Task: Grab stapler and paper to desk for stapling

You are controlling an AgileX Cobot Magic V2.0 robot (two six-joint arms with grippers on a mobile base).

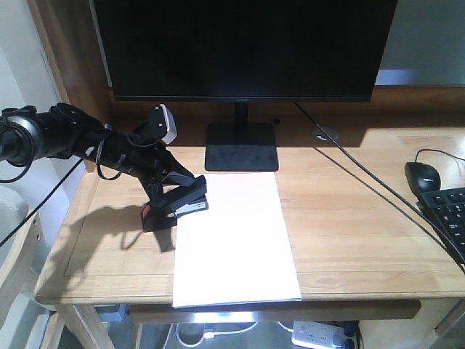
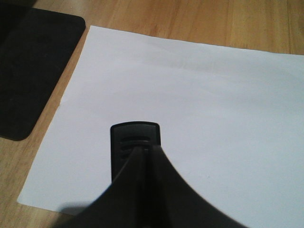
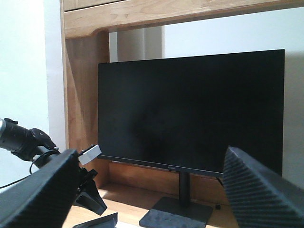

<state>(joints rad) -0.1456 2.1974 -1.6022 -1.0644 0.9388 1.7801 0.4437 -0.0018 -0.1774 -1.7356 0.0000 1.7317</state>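
The white paper lies flat on the wooden desk, in front of the monitor stand. My left gripper is shut on the black stapler, whose orange-red patch is at the rear. The stapler's nose reaches over the paper's left edge. In the left wrist view the fingers are pressed together on the stapler above the paper. I cannot tell whether the stapler touches the sheet. My right gripper is wide open, empty, and raised facing the monitor.
A black monitor with its stand base fills the back of the desk. A black mouse and a keyboard lie at the right edge. A cable runs across the right half.
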